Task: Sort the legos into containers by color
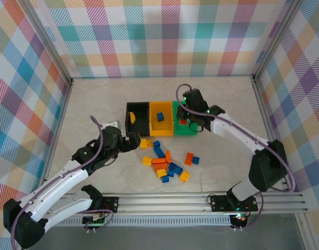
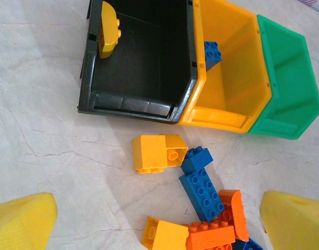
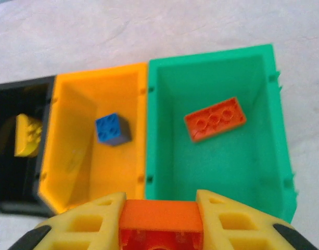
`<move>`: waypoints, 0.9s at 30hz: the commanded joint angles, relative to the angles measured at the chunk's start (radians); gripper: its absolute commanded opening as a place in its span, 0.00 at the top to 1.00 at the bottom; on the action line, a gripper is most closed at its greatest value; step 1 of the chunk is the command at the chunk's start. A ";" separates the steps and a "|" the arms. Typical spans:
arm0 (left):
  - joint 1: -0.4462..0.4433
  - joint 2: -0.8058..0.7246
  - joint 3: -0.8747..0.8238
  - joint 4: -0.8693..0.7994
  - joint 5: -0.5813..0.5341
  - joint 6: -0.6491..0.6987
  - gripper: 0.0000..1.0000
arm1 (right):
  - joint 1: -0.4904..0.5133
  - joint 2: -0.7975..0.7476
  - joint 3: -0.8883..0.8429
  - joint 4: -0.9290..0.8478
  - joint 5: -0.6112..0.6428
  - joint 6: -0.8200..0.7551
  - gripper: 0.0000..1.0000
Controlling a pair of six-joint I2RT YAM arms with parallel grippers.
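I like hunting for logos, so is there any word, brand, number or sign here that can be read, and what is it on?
None can be read.
The black bin, yellow bin, green bin and bricks: plain, no print.
The orange brick in the right gripper: no letters.
The checked walls: pattern alone.
A small board on the near rail: too small to read.

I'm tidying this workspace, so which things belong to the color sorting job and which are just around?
Job: loose legos, black bin, yellow-orange bin, green bin, orange brick in right gripper.
Not job: plaid backdrop, metal rail.
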 commanded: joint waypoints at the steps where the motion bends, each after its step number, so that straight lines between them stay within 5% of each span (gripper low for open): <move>1: -0.002 -0.045 -0.023 -0.008 -0.030 0.004 0.00 | -0.037 0.129 0.077 -0.026 -0.018 -0.050 0.70; 8: -0.001 -0.110 -0.064 -0.013 -0.082 -0.017 0.00 | -0.071 0.298 0.197 -0.044 -0.011 -0.020 0.67; 13: -0.002 -0.016 -0.040 -0.016 -0.018 0.042 0.00 | -0.077 0.321 0.231 -0.030 -0.053 -0.019 0.41; 18: -0.002 0.062 -0.039 0.041 0.057 0.086 0.00 | -0.076 0.249 0.209 -0.017 -0.080 -0.023 0.21; 23: -0.071 0.211 -0.022 0.080 0.118 0.109 0.05 | -0.068 0.125 0.082 0.027 -0.126 -0.009 0.18; 27: -0.170 0.380 0.022 0.067 0.056 0.142 0.08 | -0.061 0.045 -0.017 0.056 -0.130 0.001 0.17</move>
